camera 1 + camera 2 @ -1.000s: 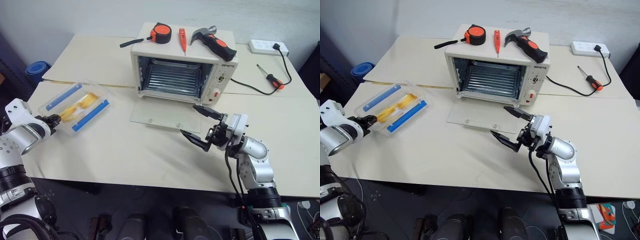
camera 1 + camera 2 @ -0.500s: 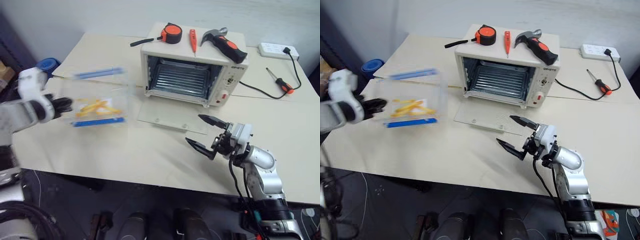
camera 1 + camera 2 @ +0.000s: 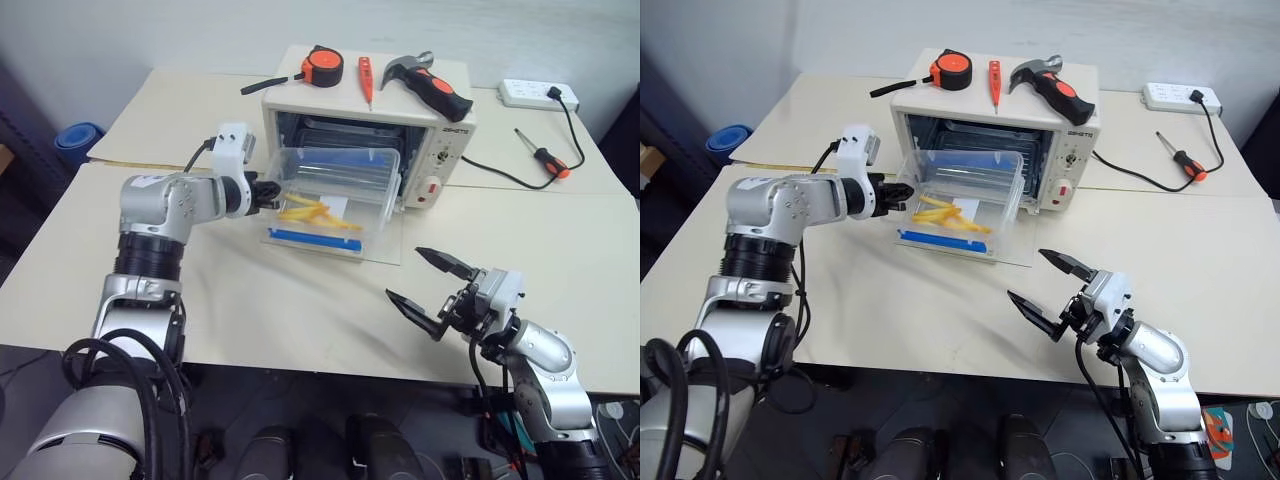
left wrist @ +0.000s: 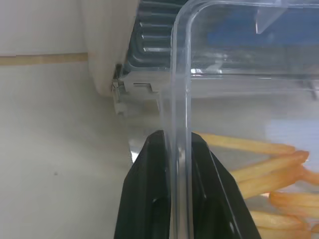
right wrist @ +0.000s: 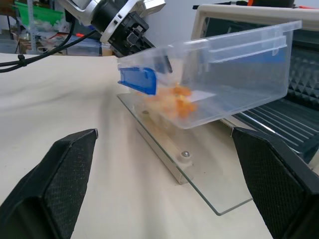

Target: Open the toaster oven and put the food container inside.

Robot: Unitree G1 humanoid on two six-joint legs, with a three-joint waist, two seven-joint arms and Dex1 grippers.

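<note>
Left claw [image 3: 262, 190] is pinched tight on the rim of the clear rectangular plastic food container [image 3: 335, 195] with blue clips and yellow food strips inside, held in the air over the dropped glass door [image 3: 940, 245] of the small cream-white boxy toaster oven [image 3: 440, 140]. Right claw [image 3: 432, 290] hangs wide and empty over the tabletop [image 3: 300, 300], off to the side. So the door's open and the box is at the mouth; sliding it onto the rack is left. Box tilts, far end up, long axis roughly across the opening.
</note>
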